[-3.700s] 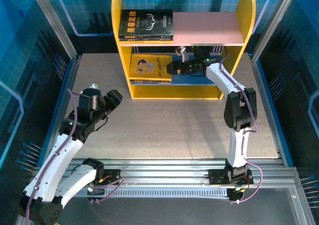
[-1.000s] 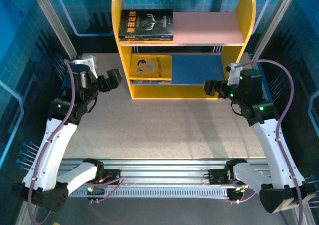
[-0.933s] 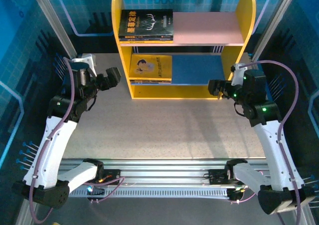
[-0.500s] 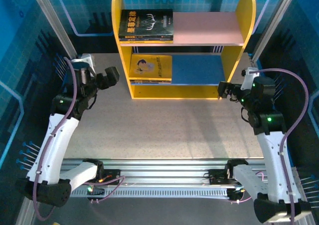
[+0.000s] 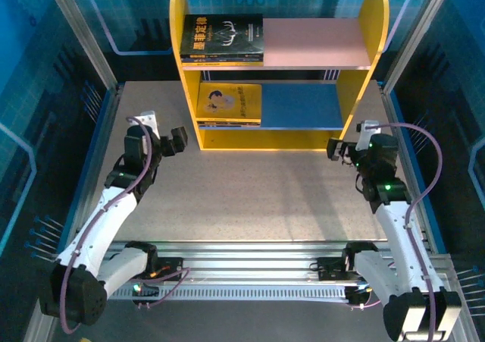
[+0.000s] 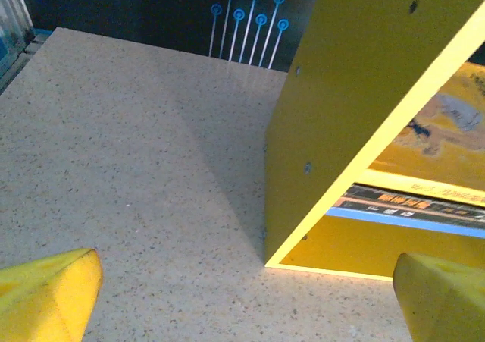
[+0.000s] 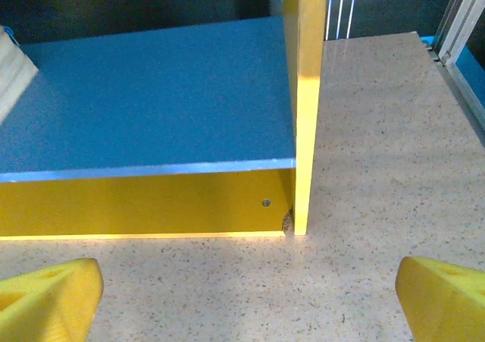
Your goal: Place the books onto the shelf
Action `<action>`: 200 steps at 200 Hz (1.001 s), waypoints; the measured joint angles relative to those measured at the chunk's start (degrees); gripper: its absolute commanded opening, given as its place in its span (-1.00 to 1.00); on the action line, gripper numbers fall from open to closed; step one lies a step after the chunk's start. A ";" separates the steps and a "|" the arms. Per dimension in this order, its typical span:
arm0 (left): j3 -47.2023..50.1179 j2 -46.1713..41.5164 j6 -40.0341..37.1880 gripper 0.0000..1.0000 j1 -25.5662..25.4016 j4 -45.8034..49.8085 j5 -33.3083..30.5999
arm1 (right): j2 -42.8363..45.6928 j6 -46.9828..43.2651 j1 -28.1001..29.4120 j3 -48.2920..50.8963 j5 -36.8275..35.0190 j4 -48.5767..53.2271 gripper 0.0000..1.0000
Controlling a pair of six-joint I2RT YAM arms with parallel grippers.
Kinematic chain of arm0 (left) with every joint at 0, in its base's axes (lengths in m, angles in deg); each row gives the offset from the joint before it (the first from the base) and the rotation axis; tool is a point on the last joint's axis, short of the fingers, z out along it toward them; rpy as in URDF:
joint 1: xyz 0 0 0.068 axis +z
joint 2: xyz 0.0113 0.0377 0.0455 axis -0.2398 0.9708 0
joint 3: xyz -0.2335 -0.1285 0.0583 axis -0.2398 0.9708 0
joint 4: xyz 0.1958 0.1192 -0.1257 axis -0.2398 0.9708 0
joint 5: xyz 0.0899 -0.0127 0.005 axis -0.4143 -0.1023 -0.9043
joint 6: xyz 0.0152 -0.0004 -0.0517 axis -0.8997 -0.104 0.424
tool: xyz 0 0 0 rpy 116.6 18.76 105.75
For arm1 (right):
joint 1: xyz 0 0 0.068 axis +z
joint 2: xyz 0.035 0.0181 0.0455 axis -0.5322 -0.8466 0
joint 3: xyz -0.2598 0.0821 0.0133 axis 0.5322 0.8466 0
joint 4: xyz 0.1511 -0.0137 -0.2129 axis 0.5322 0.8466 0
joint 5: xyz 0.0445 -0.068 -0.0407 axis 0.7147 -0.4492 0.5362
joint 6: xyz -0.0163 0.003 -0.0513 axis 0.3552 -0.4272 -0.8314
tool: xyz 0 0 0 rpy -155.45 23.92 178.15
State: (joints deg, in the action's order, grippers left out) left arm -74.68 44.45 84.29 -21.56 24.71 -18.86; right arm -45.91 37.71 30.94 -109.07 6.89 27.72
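The left hand (image 5: 175, 140) hangs well above the worktop (image 5: 258, 186), just beside the left side panel of the shelf (image 5: 176, 23). Its fingers are spread wide and hold nothing, which reads as a parked pose rather than a reach. A second ago it was higher and farther out to the left; it has since dropped and drawn in toward the panel. On the shelf the books sit toward the left: a black stack (image 5: 223, 37) lies flat on the pink upper board (image 5: 318, 42) and a yellow book (image 5: 229, 102) lies flat on the blue lower board (image 5: 303, 107) (the left wrist view catches more spines under that yellow cover, so it is likely a small pile). Laid flat near the left panel, they leave the right half of both boards bare. Neither lot has shifted against the earlier frames. The right hand (image 5: 334, 148) hovers by the foot of the right side panel, likewise spread wide and empty. A few seconds ago it was reaching into the lower tier right beside the yellow book, and it has pulled back out since. With both hands free and the visible books shelved, the task looks finished or nearly so.
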 measured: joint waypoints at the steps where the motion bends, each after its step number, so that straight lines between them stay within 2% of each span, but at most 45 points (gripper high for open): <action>1: 0.11 0.02 0.02 0.99 0.02 -0.09 0.00 | -0.02 -0.02 -0.02 0.17 0.00 -0.17 1.00; 48: 6.71 0.61 -2.56 0.99 3.08 -9.27 1.20 | -1.75 -1.05 -0.85 7.32 1.14 -9.68 1.00; 73: 10.34 0.83 -3.10 0.99 6.73 -13.64 1.81 | -1.81 -1.03 -0.87 11.39 2.14 -14.95 1.00; 117: 16.06 2.23 -3.82 0.99 12.48 -22.38 3.50 | -1.66 -1.07 -0.87 14.16 2.95 -18.21 1.00; 144: 18.95 5.77 -4.46 0.99 14.64 -27.91 6.49 | -1.49 -1.05 -0.87 16.79 2.95 -20.22 1.00; 200: 25.57 18.10 -4.48 0.99 14.71 -45.64 11.72 | -3.13 -1.73 -0.57 17.94 3.02 -23.54 1.00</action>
State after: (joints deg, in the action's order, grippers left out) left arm -49.11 62.55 79.81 -6.85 -20.92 -7.14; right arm -49.03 35.98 30.37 -91.12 9.91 4.18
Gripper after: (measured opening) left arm 0.993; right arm 0.999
